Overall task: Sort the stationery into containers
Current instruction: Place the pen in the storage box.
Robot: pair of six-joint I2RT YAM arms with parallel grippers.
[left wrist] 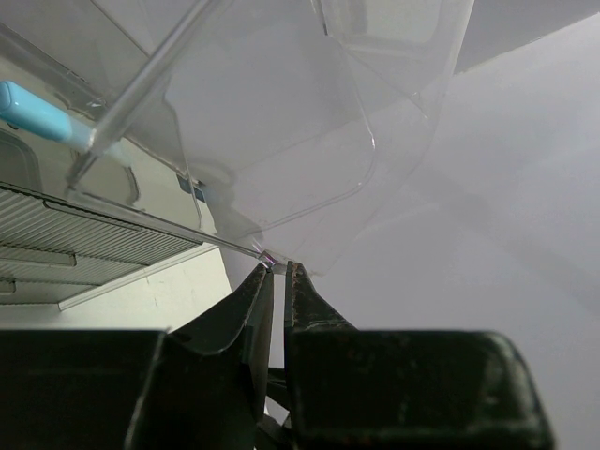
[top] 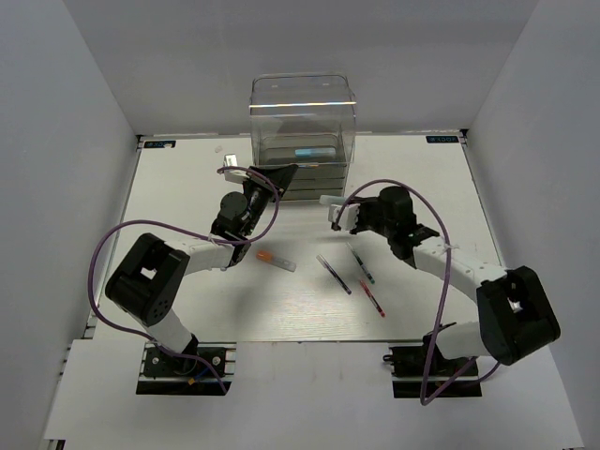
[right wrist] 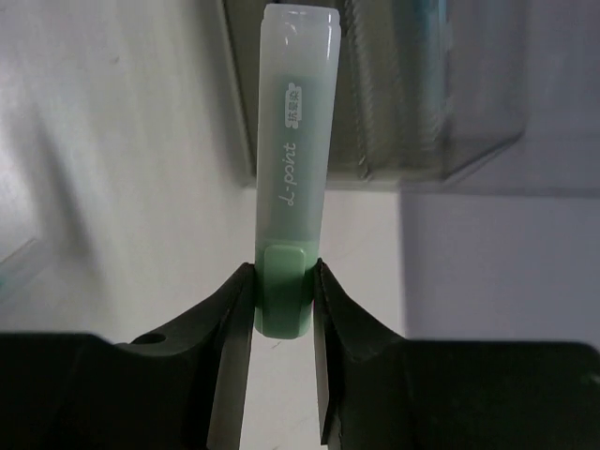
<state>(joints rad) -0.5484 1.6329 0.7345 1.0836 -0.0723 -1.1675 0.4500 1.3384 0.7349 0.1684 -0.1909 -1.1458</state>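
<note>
Mint-green marker (right wrist: 295, 141): capped end clamped in right jaws, pointed toward clear organiser (top: 302, 122) for drop-in. Left jaws: nearly together, seemingly pinching tray edge (left wrist: 187, 230) to keep it open. Loose pens (top: 334, 275) on worktop (top: 187, 187).

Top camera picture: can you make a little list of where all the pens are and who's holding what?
Left end effector: pinching a thin edge of the clear organiser
Right end effector: shut on mint-green marker
Inside clear organiser: light-blue marker
Lying on table: orange-capped marker, dark pen, green pen, red pen
</note>
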